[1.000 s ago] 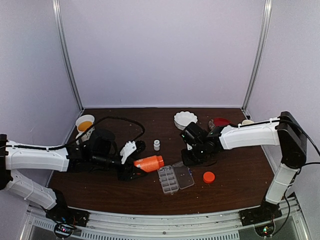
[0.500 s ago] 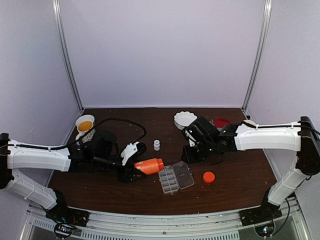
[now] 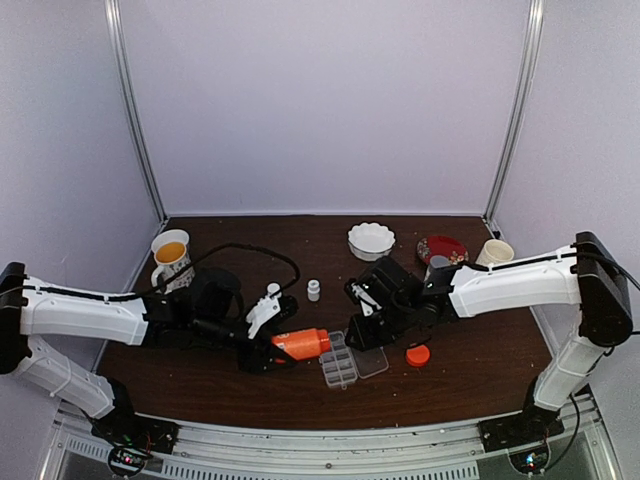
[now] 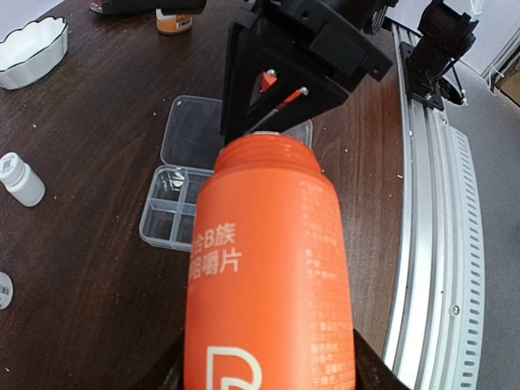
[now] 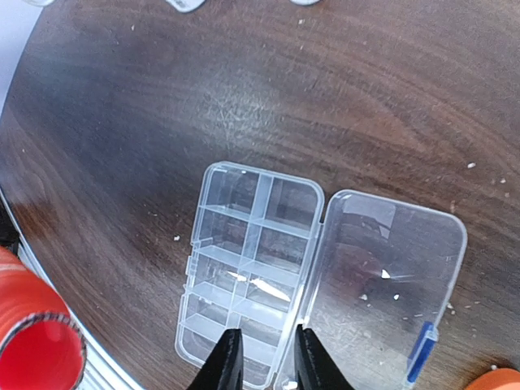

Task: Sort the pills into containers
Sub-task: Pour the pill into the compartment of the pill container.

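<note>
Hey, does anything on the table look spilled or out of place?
The left gripper holds the orange bottle tipped sideways, uncapped; an orange cap lies loose nearby. Tiny pale specks dot the table near the clear organiser, too small to identify.

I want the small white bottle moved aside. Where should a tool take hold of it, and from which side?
Grip the small white bottle across its round body, just below the cap, coming straight down from above. It stands upright and alone on the table, so its sides look free all round, and a top approach probably avoids tipping it.
</note>
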Controlling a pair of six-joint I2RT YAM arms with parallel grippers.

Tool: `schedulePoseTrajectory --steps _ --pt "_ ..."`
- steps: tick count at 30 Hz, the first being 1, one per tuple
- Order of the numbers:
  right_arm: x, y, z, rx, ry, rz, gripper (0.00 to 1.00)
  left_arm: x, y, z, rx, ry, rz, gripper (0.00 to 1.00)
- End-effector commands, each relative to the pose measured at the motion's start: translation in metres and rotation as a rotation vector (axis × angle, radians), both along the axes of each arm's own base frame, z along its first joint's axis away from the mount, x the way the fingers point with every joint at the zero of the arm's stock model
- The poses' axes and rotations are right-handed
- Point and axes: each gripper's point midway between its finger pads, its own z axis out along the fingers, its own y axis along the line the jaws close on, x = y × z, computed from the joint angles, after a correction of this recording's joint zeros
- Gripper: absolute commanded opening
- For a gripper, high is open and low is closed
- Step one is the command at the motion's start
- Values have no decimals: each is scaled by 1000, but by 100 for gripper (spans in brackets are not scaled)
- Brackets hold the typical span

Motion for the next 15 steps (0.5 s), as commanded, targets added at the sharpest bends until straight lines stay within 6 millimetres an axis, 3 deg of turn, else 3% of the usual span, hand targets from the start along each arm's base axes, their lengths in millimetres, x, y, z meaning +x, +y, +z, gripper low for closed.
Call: schedulePoseTrajectory --steps 1,10,15 --pt "5 14 4 35 -1 -7 23 -9 -8 6 -64 18 -13 0" --pt "2 13 -2 57 16 -31 21 -29 -17 -9 -72 51 -15 0" --pt "3 9 9 85 -7 -48 21 -33 -22 -15 -64 51 -7 0"
